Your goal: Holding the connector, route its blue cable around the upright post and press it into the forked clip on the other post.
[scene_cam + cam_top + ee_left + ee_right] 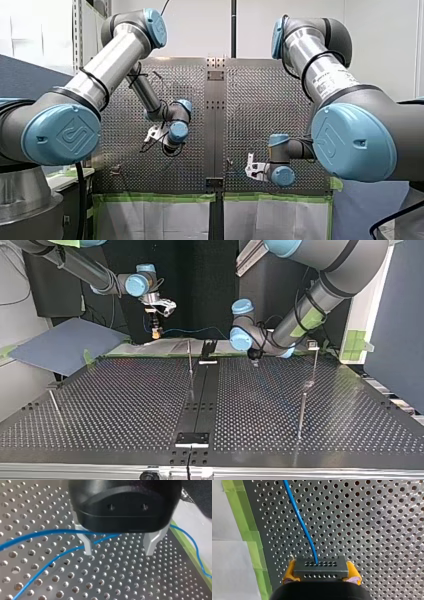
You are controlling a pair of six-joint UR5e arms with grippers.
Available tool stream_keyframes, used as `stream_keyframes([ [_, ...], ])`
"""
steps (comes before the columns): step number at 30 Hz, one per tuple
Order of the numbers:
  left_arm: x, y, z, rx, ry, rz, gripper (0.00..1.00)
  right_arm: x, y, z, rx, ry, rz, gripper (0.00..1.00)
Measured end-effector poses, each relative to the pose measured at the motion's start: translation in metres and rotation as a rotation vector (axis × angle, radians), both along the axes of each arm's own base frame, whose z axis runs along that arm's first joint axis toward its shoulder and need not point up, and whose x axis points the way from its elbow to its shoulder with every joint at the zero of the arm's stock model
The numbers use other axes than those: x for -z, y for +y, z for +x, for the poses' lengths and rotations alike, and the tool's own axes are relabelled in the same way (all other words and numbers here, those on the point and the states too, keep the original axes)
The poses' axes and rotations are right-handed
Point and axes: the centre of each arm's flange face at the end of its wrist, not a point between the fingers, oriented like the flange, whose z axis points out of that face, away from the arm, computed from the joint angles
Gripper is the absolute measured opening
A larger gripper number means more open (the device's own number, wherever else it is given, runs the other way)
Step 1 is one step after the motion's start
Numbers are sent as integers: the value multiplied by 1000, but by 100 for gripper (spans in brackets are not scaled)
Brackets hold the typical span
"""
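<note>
Yellow pads [290, 572] pinch one connector [321, 569], one cable [299, 517] trailing.

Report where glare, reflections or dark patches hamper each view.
Front view: glare streaks the metal tube of my left arm. Top view: the glossy table seems to mirror the middle post, and the backdrop is dark. Left wrist view: hole rims glint around the blue cable. Right wrist view: glare brightens the plate at the upper right, but the connector shows plainly.

connector [321, 567] in right tool [322, 573], blue cable [297, 513]
</note>
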Motion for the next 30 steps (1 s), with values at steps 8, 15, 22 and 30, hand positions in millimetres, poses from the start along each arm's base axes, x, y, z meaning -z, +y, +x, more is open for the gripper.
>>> stream_keyframes([
  [8,1,-3,-1,4,-1,-9,100,0,0,0,0,0,-1,0],
  [15,26,-3,-5,2,51,-5,100,0,0,0,0,0,0,0],
  [22,57,-10,-8,21,103,-30,100,0,0,0,0,0,0,0],
  [30,61,-20,-11,41,107,-63,100,0,0,0,-1,4,2,0],
])
